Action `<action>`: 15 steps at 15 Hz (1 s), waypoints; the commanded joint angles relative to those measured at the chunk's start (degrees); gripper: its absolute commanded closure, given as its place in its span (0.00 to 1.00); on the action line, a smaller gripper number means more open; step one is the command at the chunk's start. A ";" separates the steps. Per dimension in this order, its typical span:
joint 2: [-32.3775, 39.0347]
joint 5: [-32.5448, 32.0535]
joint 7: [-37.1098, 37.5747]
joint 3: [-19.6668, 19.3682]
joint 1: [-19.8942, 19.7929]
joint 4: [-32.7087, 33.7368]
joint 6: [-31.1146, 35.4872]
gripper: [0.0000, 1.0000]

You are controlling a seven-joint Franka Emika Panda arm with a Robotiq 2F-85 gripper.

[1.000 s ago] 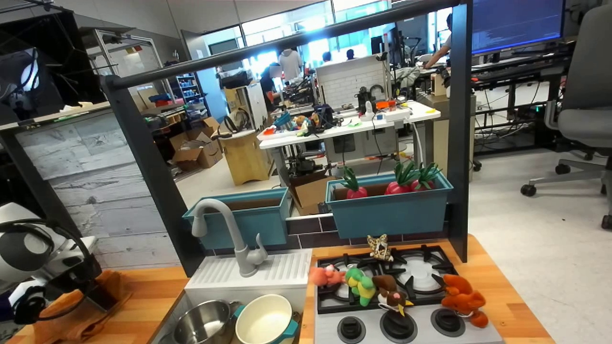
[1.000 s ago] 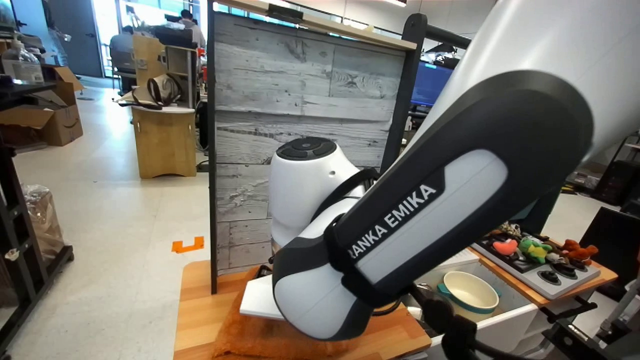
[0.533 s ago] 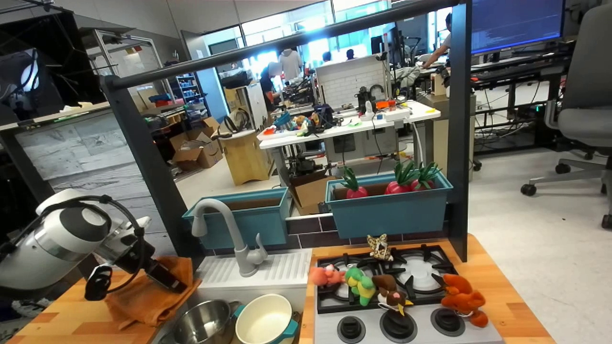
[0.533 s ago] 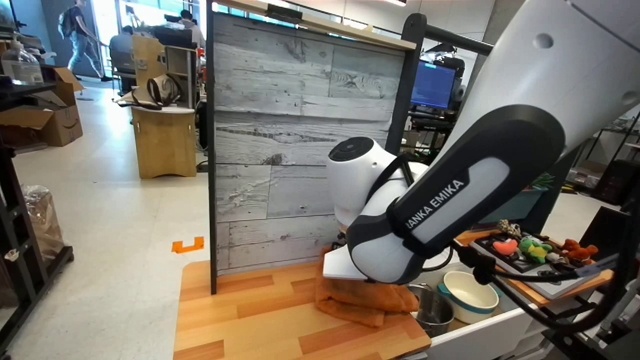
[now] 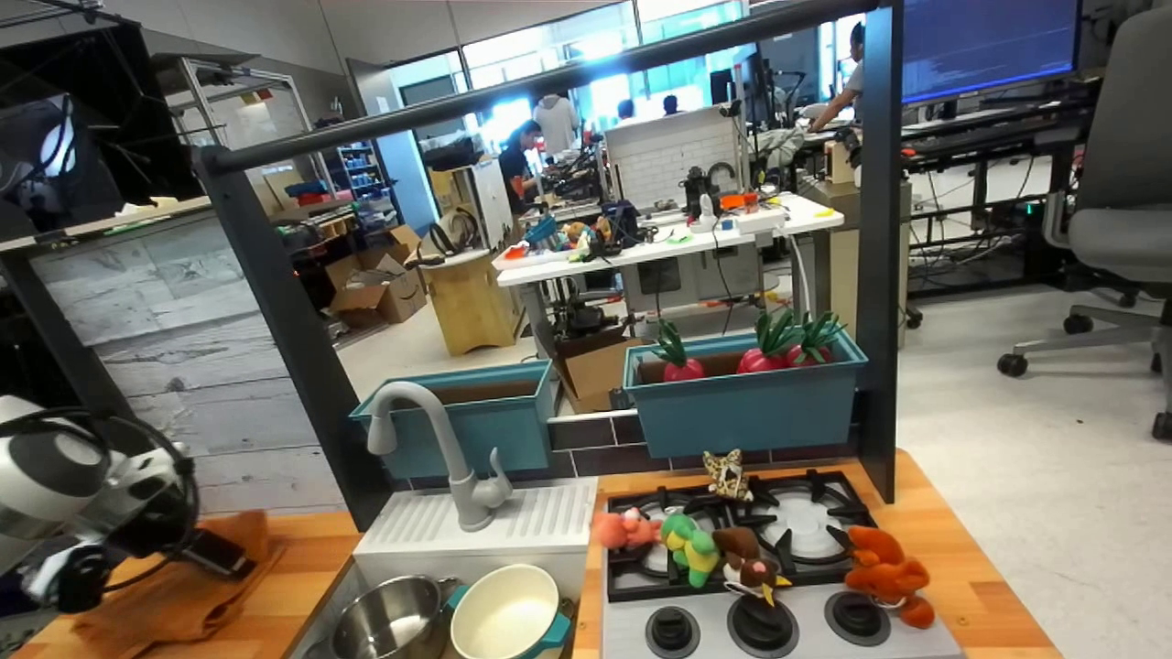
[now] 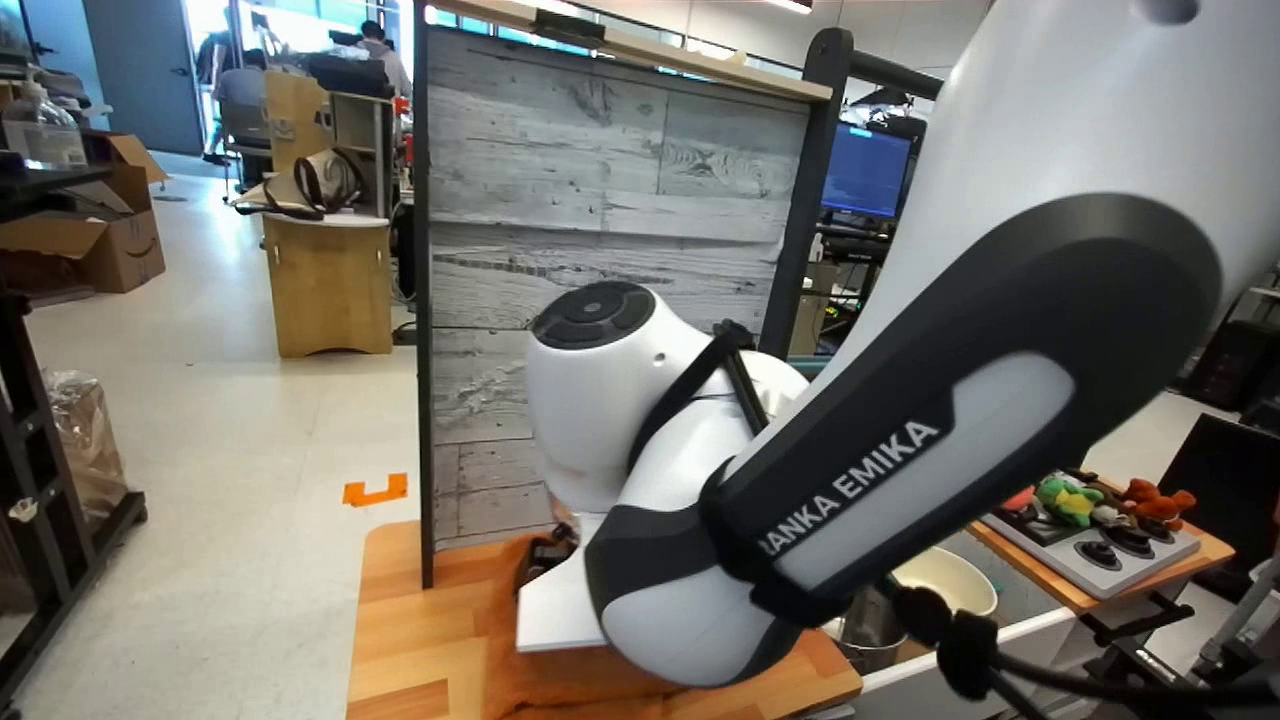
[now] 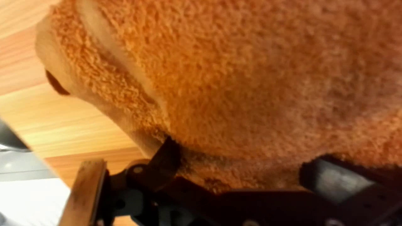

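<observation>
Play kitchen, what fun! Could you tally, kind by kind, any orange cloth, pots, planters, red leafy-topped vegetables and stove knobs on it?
Orange cloth: 1
Pots: 2
Planters: 2
Red vegetables: 3
Stove knobs: 3
Total: 11

Lol, I saw plushies camped on the stove, steel pot next to a cream pot in the sink.
</observation>
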 commanded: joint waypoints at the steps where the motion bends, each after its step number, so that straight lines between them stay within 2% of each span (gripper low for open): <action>1: 2.19 0.95 -2.90 5.27 0.69 3.91 1.62 0.00; 3: 1.28 0.66 -2.12 5.09 0.35 2.14 -0.66 0.00; 9: -4.04 -1.09 3.41 -7.87 1.38 -9.07 -4.81 0.00; 11: -2.64 -2.58 3.44 -9.22 0.89 -8.41 -5.35 0.00; 15: -0.96 -2.24 1.70 -3.21 1.47 -4.72 -3.43 0.00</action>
